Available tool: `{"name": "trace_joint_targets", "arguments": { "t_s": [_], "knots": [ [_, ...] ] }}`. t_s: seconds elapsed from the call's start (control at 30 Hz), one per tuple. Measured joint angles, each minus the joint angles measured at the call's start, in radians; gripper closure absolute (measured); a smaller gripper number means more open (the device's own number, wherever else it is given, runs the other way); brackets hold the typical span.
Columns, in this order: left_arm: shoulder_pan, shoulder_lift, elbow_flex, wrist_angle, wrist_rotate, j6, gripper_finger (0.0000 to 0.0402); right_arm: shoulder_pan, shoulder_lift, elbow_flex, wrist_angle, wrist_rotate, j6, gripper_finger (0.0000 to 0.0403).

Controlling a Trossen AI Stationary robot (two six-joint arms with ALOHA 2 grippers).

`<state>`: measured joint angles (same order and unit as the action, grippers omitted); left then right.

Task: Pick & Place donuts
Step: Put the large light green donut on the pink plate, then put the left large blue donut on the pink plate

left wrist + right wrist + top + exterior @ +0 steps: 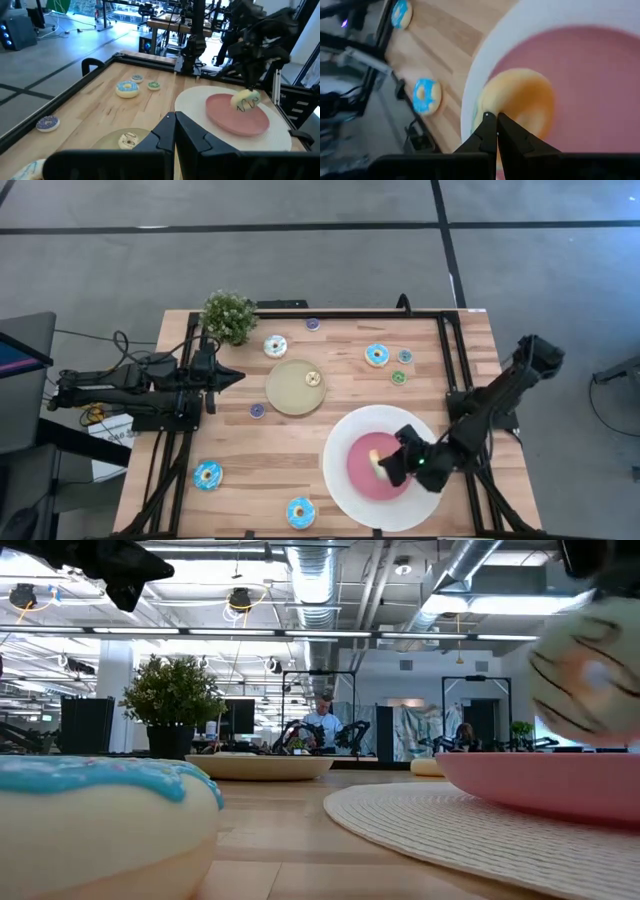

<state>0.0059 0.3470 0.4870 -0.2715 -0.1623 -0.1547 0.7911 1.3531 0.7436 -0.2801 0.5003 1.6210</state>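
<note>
Right gripper (388, 464) clamped on a white-iced donut (376, 459), over the pink plate on the white placemat (340, 442) at table's 5 o'clock. Left gripper (236, 377) fingers together, empty, 9 o'clock side.

Grey floor (300, 260) with dark seams; exposed ducts (310, 580) and strip lights overhead.

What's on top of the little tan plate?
One tiny cream donut sits on the small tan plate, near its edge. Nothing else shows on it, and no hand covers it.
</note>
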Motion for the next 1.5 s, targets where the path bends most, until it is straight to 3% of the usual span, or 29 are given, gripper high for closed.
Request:
{"name": "trace_joint_targets", "arguments": {
  "t_s": [0.17, 0.23, 0.7, 1.27, 1.5],
  "knots": [
    [0.0, 0.0, 0.0, 0.0, -0.001, -0.037, 0.0401, -0.001, -0.066, -0.207, 0.24, -0.027, 0.02, 0.0403],
    [0.0, 0.0, 0.0, 0.0, -0.001, -0.048, 0.0401, 0.0, -0.088, -0.246, 0.253, -0.03, 0.034, 0.0403],
    [0.0, 0.0, 0.0, 0.0, -0.001, -0.083, 0.0401, -0.002, -0.204, -0.258, 0.016, -0.139, 0.031, 0.04],
    [0.0, 0.0, 0.0, -0.001, -0.002, -0.082, 0.0401, -0.002, -0.316, -0.258, -0.172, -0.155, 0.073, 0.0327],
    [0.0, 0.0, 0.0, -0.001, -0.002, -0.082, 0.0401, -0.006, -0.417, -0.258, -0.218, -0.15, 0.075, 0.0311]
  ]
}}
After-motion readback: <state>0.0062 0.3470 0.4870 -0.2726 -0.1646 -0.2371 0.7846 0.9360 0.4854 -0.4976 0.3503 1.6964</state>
